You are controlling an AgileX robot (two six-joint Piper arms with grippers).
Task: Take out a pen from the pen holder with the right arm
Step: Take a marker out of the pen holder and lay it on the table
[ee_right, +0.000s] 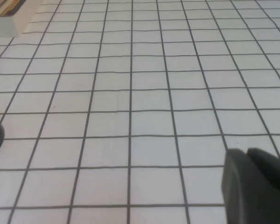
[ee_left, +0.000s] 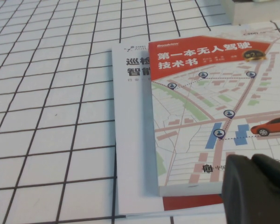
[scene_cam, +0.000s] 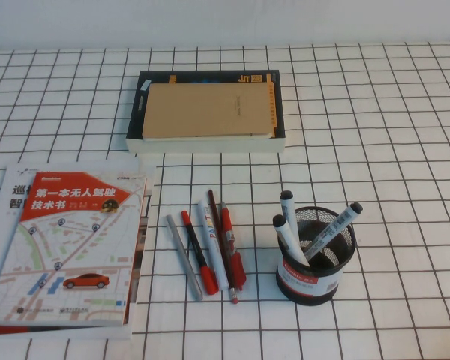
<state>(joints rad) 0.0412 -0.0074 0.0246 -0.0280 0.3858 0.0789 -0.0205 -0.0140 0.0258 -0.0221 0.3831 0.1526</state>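
A black wire-mesh pen holder (scene_cam: pixel 316 255) with a red and white label stands upright toward the near edge of the white, black-gridded worktop (scene_cam: pixel 405 112), right of centre. Three black-capped grey marker pens (scene_cam: pixel 289 235) lean inside it, caps up. Just beside it on the left, apart from it, a row of loose red, grey and white pens (scene_cam: pixel 206 251) lies flat. A stack of two paperback books with a red banner and street map cover (scene_cam: pixel 67 240) lies at the near left corner. A tan book on a black one (scene_cam: pixel 207 111) lies toward the far edge.

The right gripper (ee_right: pixel 247 156) hangs over bare worktop to the right of the holder, fingers pressed together and empty. The left gripper (ee_left: pixel 251 164) hovers over the map cover, fingers also together.
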